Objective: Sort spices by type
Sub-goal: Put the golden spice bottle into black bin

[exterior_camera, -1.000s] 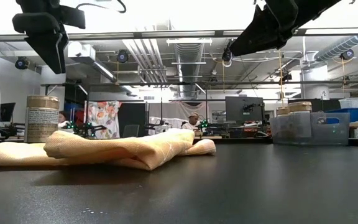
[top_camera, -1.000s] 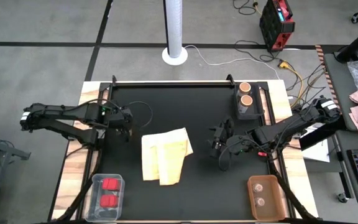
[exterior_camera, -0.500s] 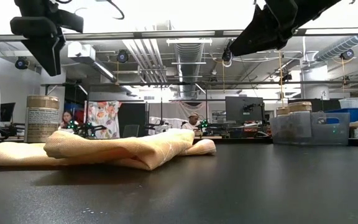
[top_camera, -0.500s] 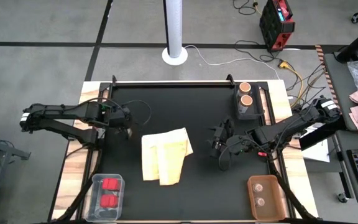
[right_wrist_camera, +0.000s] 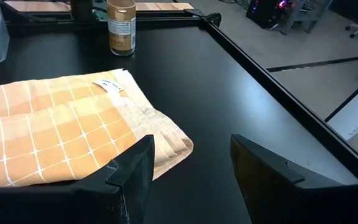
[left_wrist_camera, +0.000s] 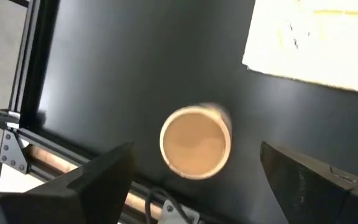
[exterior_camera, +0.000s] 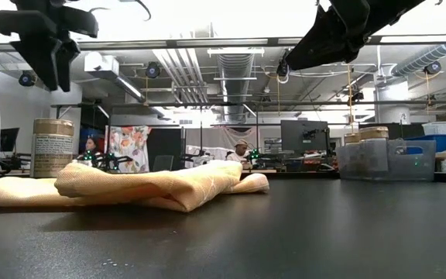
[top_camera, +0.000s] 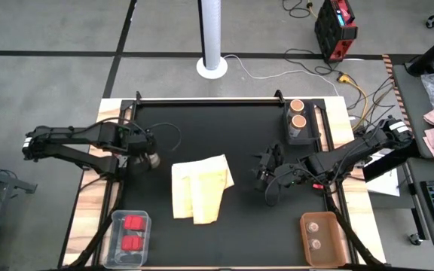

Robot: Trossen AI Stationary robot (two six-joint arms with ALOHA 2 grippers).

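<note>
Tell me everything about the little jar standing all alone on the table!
The spice jar is short and round, with a flat tan-brown top and a pale printed label around its side. It stands upright on the black table, near the left edge, beside the folded yellow cloth but not touching it. The left gripper hovers open right above it, fingers either side, not gripping. Nothing but the table touches it.

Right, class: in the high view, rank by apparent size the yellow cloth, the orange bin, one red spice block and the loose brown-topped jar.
1. Yellow cloth
2. Orange bin
3. Red spice block and loose brown-topped jar: look about alike, so unranked.
</note>
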